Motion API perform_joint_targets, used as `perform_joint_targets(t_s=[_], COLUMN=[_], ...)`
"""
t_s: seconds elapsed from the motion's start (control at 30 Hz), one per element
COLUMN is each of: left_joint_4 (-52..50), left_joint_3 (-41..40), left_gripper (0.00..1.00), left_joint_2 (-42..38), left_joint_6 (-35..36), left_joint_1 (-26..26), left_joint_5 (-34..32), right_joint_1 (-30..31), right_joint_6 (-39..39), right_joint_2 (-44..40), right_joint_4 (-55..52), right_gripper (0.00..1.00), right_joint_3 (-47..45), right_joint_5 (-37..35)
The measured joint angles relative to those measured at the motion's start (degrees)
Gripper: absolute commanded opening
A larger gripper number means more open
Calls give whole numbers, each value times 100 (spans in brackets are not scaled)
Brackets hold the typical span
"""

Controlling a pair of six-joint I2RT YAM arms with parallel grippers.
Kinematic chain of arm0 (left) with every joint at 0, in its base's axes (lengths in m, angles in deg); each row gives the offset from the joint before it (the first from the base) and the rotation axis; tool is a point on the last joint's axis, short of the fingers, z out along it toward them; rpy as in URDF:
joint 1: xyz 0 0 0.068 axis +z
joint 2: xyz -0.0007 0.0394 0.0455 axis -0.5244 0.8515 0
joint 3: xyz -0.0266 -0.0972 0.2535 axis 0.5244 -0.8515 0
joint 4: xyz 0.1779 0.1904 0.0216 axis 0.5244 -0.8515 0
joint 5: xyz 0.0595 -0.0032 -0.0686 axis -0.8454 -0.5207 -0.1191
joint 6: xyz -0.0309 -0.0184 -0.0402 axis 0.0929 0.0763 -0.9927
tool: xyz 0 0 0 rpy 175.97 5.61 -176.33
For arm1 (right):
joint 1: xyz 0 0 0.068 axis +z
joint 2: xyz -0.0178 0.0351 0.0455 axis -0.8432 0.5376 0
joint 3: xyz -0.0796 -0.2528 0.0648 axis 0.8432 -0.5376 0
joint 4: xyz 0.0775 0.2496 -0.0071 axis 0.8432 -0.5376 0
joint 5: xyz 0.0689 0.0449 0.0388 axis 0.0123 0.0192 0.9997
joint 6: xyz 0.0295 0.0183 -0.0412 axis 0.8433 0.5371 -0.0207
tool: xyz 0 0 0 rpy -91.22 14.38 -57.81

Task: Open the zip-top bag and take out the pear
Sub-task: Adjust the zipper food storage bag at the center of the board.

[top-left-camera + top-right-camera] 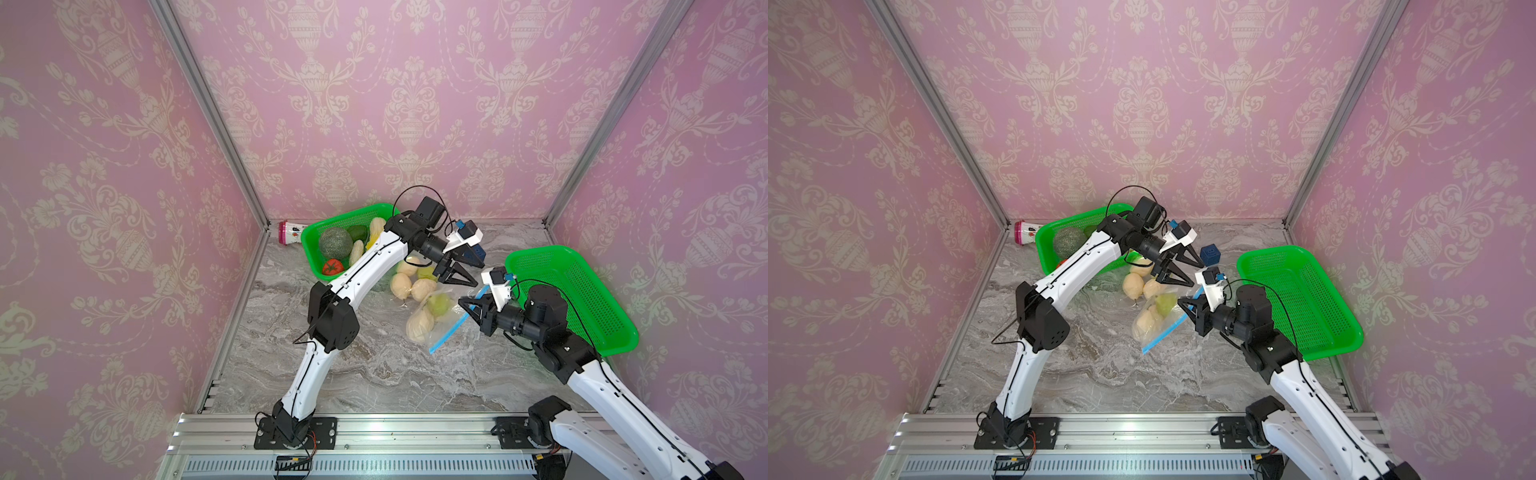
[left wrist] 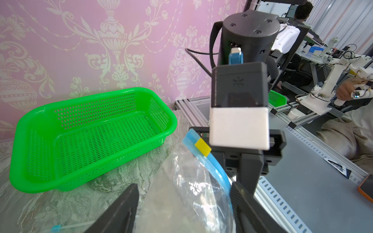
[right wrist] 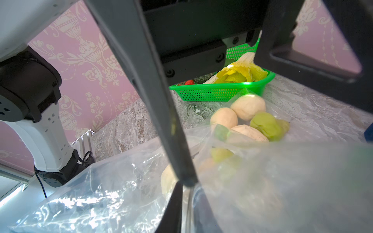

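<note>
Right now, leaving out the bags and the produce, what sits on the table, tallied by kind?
Green baskets: 2
Blue cube: 1
Pink-and-white bottle: 1
Total: 4

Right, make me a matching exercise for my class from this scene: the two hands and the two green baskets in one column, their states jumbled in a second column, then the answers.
Column 1
1. left hand
2. right hand
3. green basket by the right arm
4. green basket at the back wall

Column 2
A. empty
B. shut on the zip-top bag
C. filled with produce
D. open, holding nothing

Pairs: 1-D, 2-B, 3-A, 4-C
</note>
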Motion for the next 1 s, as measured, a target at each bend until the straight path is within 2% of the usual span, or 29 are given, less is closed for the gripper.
perform_joint_targets(t_s=[0.13,0.2,0.23,0.37,0.43,0.6,0.67,0.8,0.9,1.0], left_joint_4=[-37,-46,-48,-101,-153,-219,-212,136,505,634], left_joint_3=[227,315,348,369,374,376,376,376,376,376], left_gripper=[73,68,62,27,0,0,0,0,0,0], left_joint_2=[238,330,367,413,415,415,415,398,275,-61], left_joint_6=[7,4,-4,11,-22,-20,-35,-737,-1578,-2133], left_joint_1=[-92,-120,-146,-166,-170,-170,-166,-164,-177,-208], left_joint_5=[90,138,179,260,280,295,271,-251,-984,-1910], right_joint_1=[0,0,0,0,0,0,0,0,0,0], right_joint_6=[-17,-17,-22,-81,-111,-122,-118,26,267,511], right_joint_2=[39,46,46,46,46,46,46,46,46,72], right_joint_4=[0,-13,-15,-22,-24,-24,-24,-136,-162,-142], right_gripper=[15,15,15,15,15,14,23,62,70,71], right_joint_3=[0,0,0,0,0,0,0,111,378,732], right_joint_5=[44,57,61,74,74,74,70,-107,-278,-417])
